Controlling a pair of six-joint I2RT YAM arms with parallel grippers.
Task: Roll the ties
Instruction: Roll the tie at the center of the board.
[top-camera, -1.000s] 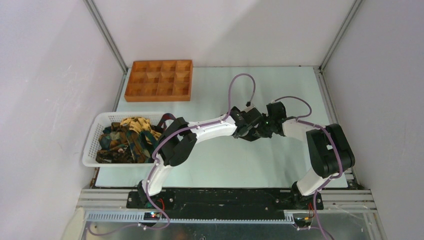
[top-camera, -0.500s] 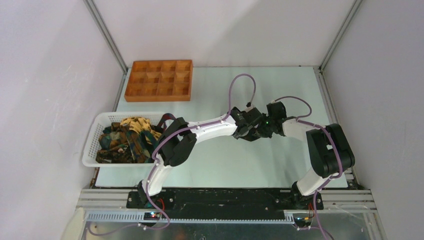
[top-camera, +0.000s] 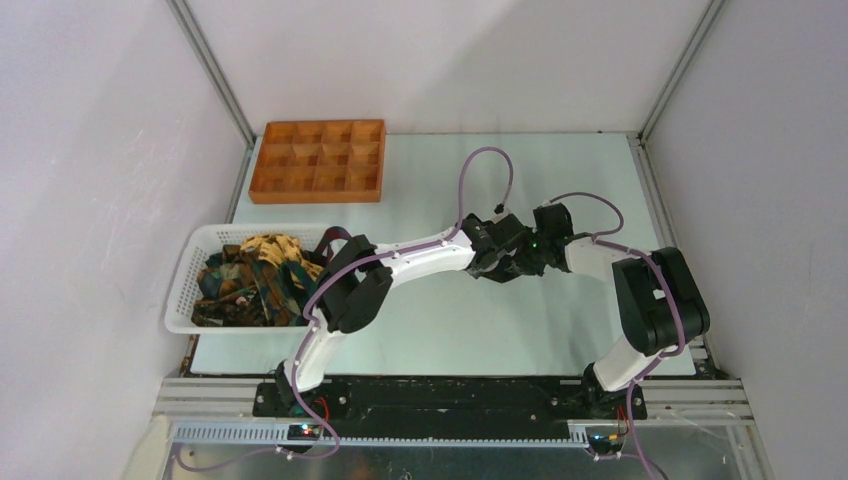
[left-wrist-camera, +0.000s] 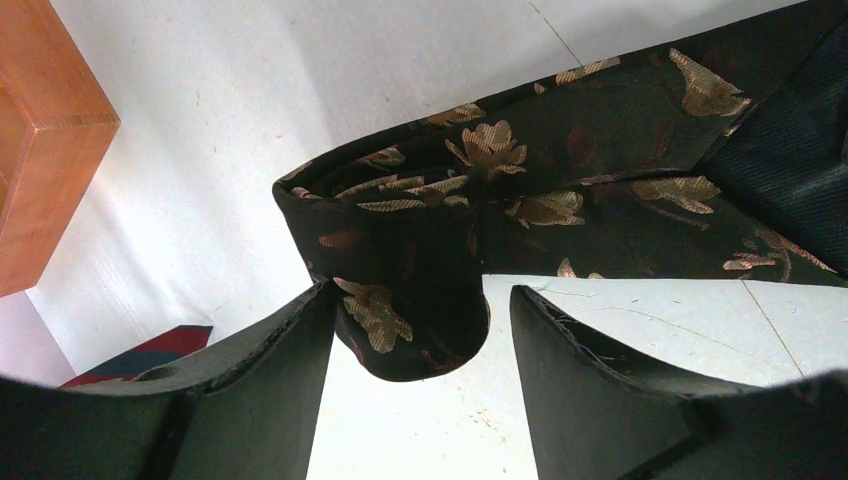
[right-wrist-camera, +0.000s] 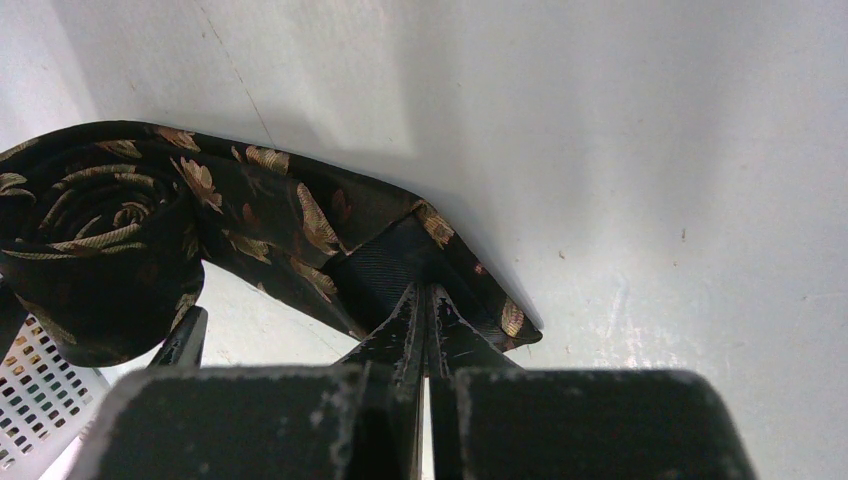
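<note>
Dark black-green soft fabric necktie w/ gold leaf print is mid-worktop, stretched btwn the 2 hands and apparently lifted off the pale worktop. Can't tell if its lowest edge touches. 1 end is wound into a tight roll. The rest runs as a flat tail to the right hand, which is pinched fully closed on the tail near its pointed tip, dark lining side showing there.

Left hand straddles the roll w/ jaws wide. 1 finger looks to touch the roll's side, and a sliver of worktop shows btwn the roll and the other finger, so there's no real clamp on it.

Step in hand, as I read it: mid-roll on this tie, w/ only a short tail left to wind.

Next move prob. calls for:
- the left hand to close on the roll and turn it toward the right hand;
- the right hand to hold the tail taut, then let the tip go at the end.

Risk: soft fabric may spring loose while the jaws stand wide.

Further out, a white plastic mesh basket at the left edge holds a heap of other ties, unrolled, so most of the job looks ahead. An orange wooden compartment tray sits at the far-left corner, well apart from both hands.
</note>
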